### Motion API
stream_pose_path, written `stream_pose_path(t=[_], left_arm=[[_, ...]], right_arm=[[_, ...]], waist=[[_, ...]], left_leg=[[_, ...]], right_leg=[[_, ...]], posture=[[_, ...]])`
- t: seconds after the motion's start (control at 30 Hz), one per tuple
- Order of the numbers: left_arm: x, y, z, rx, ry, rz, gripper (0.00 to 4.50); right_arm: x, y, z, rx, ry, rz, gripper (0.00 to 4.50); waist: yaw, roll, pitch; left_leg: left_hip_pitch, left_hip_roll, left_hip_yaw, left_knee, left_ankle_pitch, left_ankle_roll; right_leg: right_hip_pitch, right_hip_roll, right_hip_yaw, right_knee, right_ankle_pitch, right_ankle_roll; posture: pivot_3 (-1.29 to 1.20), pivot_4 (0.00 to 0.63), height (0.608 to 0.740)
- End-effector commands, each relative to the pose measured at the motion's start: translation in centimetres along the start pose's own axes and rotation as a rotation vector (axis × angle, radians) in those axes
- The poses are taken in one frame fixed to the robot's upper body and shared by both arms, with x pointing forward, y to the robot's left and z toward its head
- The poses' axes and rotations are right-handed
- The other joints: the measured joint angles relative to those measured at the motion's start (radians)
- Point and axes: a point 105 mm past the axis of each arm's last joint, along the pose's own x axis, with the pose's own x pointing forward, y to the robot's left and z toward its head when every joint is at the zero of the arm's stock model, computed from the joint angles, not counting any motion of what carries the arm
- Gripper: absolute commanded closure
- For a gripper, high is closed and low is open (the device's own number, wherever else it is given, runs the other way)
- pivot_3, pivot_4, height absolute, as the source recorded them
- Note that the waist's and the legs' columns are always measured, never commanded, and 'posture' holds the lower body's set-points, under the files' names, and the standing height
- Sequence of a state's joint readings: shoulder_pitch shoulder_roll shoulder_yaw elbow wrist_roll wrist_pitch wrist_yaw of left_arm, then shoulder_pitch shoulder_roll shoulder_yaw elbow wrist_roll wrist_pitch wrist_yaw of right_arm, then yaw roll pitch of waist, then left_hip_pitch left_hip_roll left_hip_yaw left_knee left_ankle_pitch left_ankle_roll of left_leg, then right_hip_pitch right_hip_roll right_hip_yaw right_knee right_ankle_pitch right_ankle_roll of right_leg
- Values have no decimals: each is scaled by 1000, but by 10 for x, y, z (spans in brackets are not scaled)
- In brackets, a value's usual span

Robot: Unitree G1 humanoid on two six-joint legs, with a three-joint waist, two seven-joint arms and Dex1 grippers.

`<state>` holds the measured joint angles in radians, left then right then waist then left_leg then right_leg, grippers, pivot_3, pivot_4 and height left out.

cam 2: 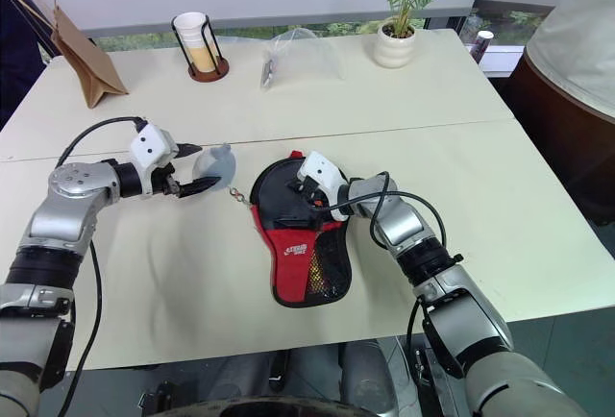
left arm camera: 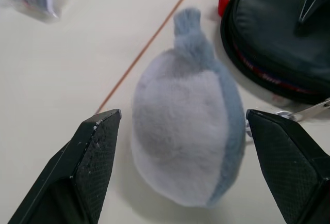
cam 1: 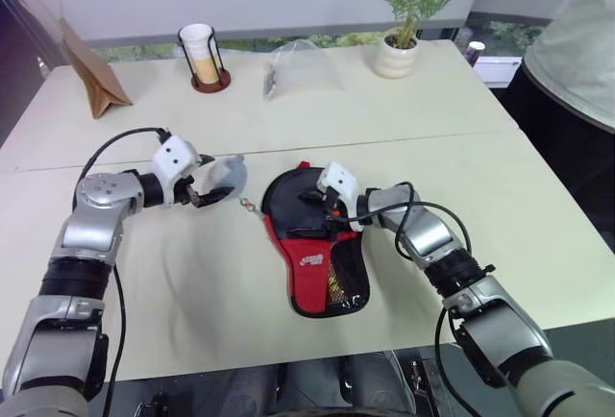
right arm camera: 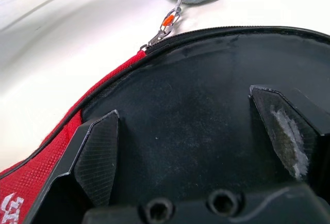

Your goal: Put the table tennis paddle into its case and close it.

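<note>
Directly under the spread right gripper (right arm camera: 185,146) lies the case (cam 1: 312,244); left gripper (left arm camera: 191,152) spread too.

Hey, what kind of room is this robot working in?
Probably an office or lab meeting space: a wide pale table by a window, a potted plant, a stack of paper cups in a holder, and a brown paper bag on it.

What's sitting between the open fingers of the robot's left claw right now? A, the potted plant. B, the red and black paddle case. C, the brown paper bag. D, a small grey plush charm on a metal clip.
D: the left wrist view shows the left claw open with the fluffy grey plush charm lying on the table between its fingers, beside the case it is clipped to.
</note>
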<state>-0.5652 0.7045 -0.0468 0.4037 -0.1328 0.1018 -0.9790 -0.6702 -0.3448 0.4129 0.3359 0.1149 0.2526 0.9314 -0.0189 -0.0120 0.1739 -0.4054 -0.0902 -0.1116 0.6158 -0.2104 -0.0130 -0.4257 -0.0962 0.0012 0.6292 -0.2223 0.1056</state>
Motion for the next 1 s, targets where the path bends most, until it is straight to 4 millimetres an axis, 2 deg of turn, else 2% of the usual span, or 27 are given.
stream_pose_path(t=[0.03, 0.13, 0.2, 0.27, 0.4, 0.47, 0.73, 1.0], left_arm=[[3, 6, 0, 39, 26, 4, 475], [8, 7, -3, 30, 37, -4, 475], [11, 10, -3, 30, 43, -1, 1014], [12, 11, -3, 30, 42, -5, 1793], [24, 22, 8, 50, 30, -1, 3780], [30, 29, 12, 75, 40, 13, 4488], [73, 46, 42, 199, 84, 137, 4488], [119, 31, 99, 297, 14, 222, 4488]], right_arm=[[2, 5, -20, 21, 74, -2, 49], [1, 4, -21, 24, 75, -12, 49], [0, 5, -22, 26, 78, -15, 0], [-1, 6, -22, 28, 79, -16, 0], [-2, 11, -27, 48, 99, -11, 0], [-1, 15, -31, 65, 118, -4, 0], [3, 35, -47, 183, 216, 17, 0], [8, 49, -57, 242, 283, -10, 0]], waist=[[0, 0, 0], [1, 0, 0], [1, 0, 0], [1, 0, -1], [4, -1, -1], [6, -2, -1], [3, -5, -3], [3, -8, -6]], left_leg=[[0, 0, 0, 0, 0, 0], [0, 0, 0, 0, 0, 0], [0, 0, 0, 0, 0, 0], [1, 0, 0, 0, 0, 0], [1, 0, -1, 1, 0, 0], [1, 0, -1, 1, 0, 0], [0, -1, -1, 2, 0, 0], [0, -1, -1, 3, 0, 0]], right_leg=[[0, 0, 0, 0, 0, 0], [0, 0, 0, 0, 0, 0], [1, 0, 0, 1, 0, 0], [1, 0, 0, 1, 0, 0], [1, 0, 0, 1, 0, 0], [1, 0, 0, 1, 0, 0], [2, 0, -1, 1, 0, 0], [3, 1, -1, 2, 0, 1]], posture=[[0, 150, 740], [0, 150, 740], [0, 150, 740], [0, 150, 740], [0, 150, 740], [0, 150, 740], [0, 150, 740], [0, 150, 740]])
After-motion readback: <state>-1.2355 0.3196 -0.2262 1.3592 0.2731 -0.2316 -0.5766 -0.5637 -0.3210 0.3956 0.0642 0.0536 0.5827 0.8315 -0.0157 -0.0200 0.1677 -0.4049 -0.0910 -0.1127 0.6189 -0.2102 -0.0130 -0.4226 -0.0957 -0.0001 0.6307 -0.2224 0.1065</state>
